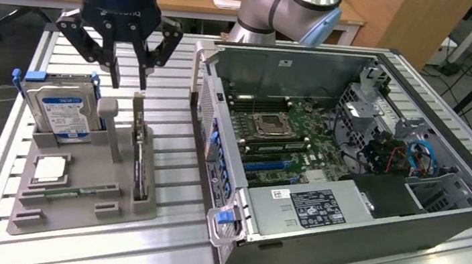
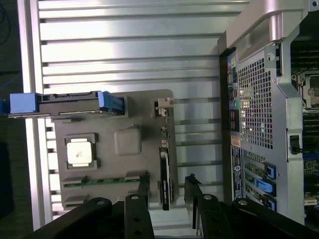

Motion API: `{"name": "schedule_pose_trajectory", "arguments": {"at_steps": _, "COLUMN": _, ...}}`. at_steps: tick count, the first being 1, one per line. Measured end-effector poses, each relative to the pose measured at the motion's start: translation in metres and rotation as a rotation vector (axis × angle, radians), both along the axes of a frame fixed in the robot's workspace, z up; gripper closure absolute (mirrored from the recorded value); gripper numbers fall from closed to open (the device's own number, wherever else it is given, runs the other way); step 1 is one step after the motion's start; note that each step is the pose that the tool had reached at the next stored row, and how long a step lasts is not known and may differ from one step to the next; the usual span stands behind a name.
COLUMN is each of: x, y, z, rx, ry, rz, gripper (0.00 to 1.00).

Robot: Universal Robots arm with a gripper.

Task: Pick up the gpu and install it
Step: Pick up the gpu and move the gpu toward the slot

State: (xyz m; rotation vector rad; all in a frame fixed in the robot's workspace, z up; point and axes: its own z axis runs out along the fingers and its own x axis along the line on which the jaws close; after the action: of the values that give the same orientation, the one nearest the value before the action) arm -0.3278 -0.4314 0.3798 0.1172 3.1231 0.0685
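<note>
In the exterior view the black gripper (image 1: 129,82) hangs over the far end of a grey holder (image 1: 72,218) on the slatted metal bench (image 1: 68,253), its jaws spread apart with nothing between them. The gpu (image 1: 140,161) stands on edge in the slot of the holder nearest the open computer case (image 1: 341,233), below the gripper and apart from it. A hard drive (image 1: 63,111) stands upright at the holder's other side, with a processor chip (image 1: 50,168) lying flat and a memory stick (image 1: 85,190) standing on edge in front of it. In the wrist view, looking down, the gripper (image 2: 167,176) shows two dark fingers (image 2: 144,186), parted, and the gpu (image 2: 164,159) appears as a thin dark slab lined up with the gap between them. The holder (image 2: 149,144) also carries the hard drive (image 2: 70,102), the processor chip (image 2: 79,151) and the memory stick (image 2: 99,180). The case (image 2: 259,99) sits just beside the holder on the bench (image 2: 124,50).
</note>
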Motion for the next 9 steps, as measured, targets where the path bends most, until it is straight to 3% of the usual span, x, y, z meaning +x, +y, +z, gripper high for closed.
{"name": "schedule_pose_trajectory", "arguments": {"at_steps": 9, "x": 0.0000, "y": 0.0000, "z": -0.0059, "rx": -0.0001, "ry": -0.0008, "rz": 0.000, "gripper": 0.58}}
